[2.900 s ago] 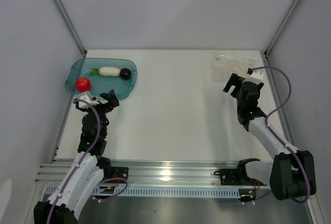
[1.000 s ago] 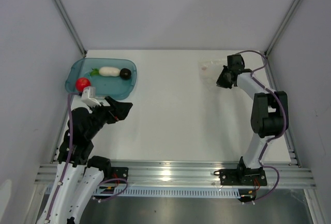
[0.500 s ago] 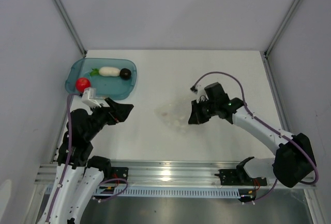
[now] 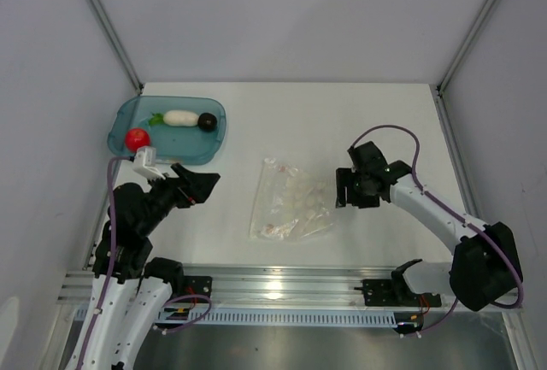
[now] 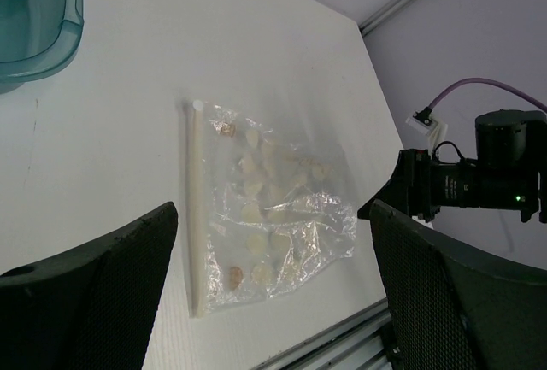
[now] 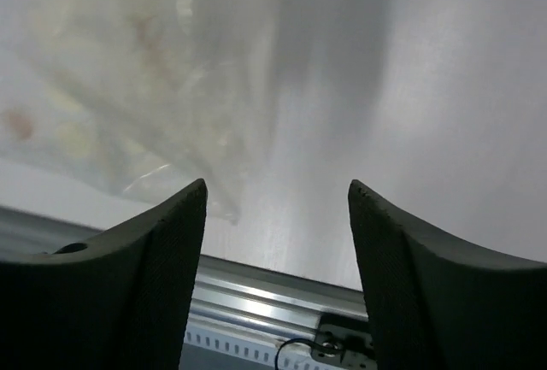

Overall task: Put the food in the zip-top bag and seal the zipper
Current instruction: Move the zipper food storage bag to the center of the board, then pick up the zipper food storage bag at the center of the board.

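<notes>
A white table (image 4: 282, 122) seen from above, with two robot arms bolted at its near edge. The right arm (image 4: 436, 212) is bent at the elbow and reaches left across the table. The left arm (image 4: 128, 225) is folded close over its base at the near left.

A translucent teal tray (image 4: 218, 131) sits in the far left corner. A clear, crinkly zip-top bag (image 4: 289, 203) printed with pale spots lies flat at the middle of the table, toward the near edge. It holds none of the food.

The right gripper (image 4: 340, 189) is just beside the bag's right edge, pointing mostly down at the table. Its wrist view shows the fingers spread apart with nothing between them, and the bag's corner lies just ahead. The left gripper (image 4: 201, 184) is also spread wide and empty. It faces right toward the bag across a stretch of bare table, so the right gripper is the nearer to the bag. The left is the nearer to the tray.

In the tray lie a white radish (image 4: 179, 117), a red tomato (image 4: 136, 138) and a dark round piece (image 4: 207, 120).

The zipper (image 5: 192, 208) is a thin pale strip along the bag's left edge. It runs near to far on the side facing the left gripper. Whether it is pressed shut cannot be told.
</notes>
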Robot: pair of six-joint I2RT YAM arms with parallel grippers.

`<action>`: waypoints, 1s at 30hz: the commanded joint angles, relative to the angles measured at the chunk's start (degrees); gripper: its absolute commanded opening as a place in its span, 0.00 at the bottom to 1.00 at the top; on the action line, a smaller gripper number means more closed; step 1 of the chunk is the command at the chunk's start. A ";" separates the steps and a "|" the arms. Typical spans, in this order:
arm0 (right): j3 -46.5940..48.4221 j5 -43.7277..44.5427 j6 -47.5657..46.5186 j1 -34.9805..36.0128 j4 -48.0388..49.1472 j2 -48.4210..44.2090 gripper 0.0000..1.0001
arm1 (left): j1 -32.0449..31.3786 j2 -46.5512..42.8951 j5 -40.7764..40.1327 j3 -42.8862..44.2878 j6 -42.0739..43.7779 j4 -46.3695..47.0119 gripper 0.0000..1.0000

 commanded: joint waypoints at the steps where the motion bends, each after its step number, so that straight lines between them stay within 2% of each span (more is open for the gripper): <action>1: 6.24 14.33 2.43 -1.46 -4.35 -0.78 0.71 | -0.29 0.11 1.15 1.46 -0.58 0.00 0.94; 3: 10.91 21.86 1.73 0.02 -8.21 1.34 0.74 | -0.38 0.46 1.32 1.55 -0.58 0.09 0.94; 6: 20.31 30.93 2.51 8.53 -12.61 6.60 0.75 | -0.38 0.81 0.71 2.08 -0.50 -0.26 0.94; 8: 27.15 32.90 4.88 14.86 -15.15 11.33 0.76 | -0.29 0.81 -0.87 2.87 -0.50 -1.40 0.95; 10: 31.13 33.34 9.43 18.21 -15.95 14.25 0.76 | -0.29 0.46 -4.62 4.00 -1.19 -3.41 0.99; 12: 35.69 32.38 12.09 22.25 -15.35 18.37 0.76 | -0.29 0.29 -8.68 5.58 -3.29 -6.75 1.00; 14: 37.12 28.35 13.07 25.85 -10.80 20.85 0.75 | -0.29 0.20 -12.80 6.74 -4.36 -10.35 1.00; 18: 44.39 26.14 16.57 29.64 -9.72 31.80 0.73 | -0.38 -0.15 -17.21 8.06 -6.82 -14.05 1.00; 25: 57.33 27.62 21.32 32.55 -16.57 47.56 0.69 | -0.29 -1.65 -16.43 7.89 -6.65 -14.76 1.00; 30: 54.27 25.45 23.43 32.46 -11.75 48.46 0.64 | -0.29 -2.53 -16.25 7.44 -6.47 -15.03 1.00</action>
